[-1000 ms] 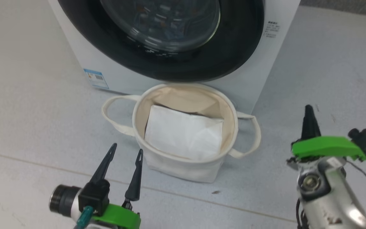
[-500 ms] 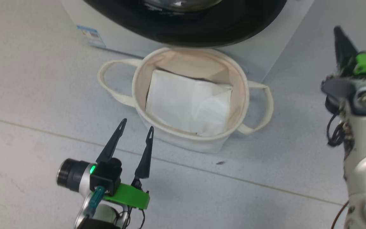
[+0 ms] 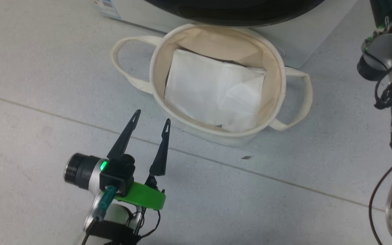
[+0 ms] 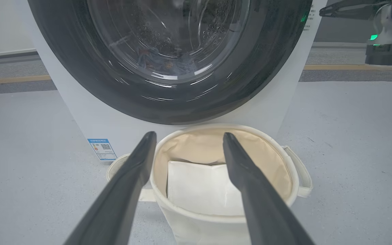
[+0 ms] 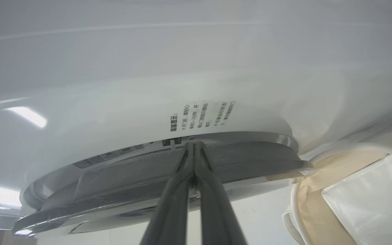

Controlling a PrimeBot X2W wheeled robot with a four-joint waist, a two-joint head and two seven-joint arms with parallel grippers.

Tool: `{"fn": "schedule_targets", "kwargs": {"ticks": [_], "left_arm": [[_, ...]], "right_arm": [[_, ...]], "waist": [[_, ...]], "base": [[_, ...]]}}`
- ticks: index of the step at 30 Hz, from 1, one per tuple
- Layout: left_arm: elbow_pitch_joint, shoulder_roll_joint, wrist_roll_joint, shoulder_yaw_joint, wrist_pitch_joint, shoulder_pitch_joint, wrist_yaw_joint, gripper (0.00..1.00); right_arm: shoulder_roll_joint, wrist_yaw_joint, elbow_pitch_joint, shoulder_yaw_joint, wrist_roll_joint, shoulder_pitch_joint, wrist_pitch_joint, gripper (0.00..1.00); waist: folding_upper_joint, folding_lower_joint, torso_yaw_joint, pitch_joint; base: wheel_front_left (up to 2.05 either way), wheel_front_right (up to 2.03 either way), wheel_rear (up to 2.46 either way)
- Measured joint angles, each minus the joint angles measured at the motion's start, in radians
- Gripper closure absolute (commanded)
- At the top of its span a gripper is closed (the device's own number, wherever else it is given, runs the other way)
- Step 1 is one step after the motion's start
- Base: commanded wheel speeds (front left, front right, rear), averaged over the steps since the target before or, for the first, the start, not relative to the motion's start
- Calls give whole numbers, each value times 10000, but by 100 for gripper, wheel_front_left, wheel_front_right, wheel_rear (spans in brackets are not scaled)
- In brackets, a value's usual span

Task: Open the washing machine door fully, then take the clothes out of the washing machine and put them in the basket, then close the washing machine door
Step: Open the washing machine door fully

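The right tool (image 5: 193, 144), pinched shut, is set at the black-ringed glass door's (image 4: 63, 75) rim (presumably for prying); the left tool (image 3: 152, 115) is spread wide.

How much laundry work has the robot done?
Nothing finished yet. The round glossy black-ringed washing machine door looks closed, bluish clothes behind its glass. In hand: the shut right gripper has its tips at the door's rim; the left gripper is open. Left: open it, move the clothes to the cream canvas basket, holding just a white folded sheet, then close it.
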Motion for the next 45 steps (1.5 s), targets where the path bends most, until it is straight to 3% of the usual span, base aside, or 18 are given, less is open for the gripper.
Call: {"fn": "schedule_targets", "kwargs": {"ticks": [18, 26, 30, 45], "left_arm": [[-270, -161, 73, -192, -61, -626, -6, 0], [-247, -211, 73, -265, -61, -795, 0, 0], [-245, -226, 71, -265, -61, -790, 4, 0], [-77, -230, -35, -69, -61, -110, 17, 0]], "right_arm": [[-174, 0, 1457, 255, -40, -1653, 895, 100], [-385, -38, 1542, 211, 357, -1592, 2330, 100], [-311, -38, 1532, 324, 353, -1578, 2539, 100], [685, -36, 723, 938, 330, 1005, 3356, 100]], "waist": [[0, 1, 362, 969], [0, 1, 527, 989], [0, 0, 588, 873], [0, 0, 586, -550]], "base": [[0, 0, 0], [0, 0, 0], [0, 0, 0], [0, 0, 0]]}}
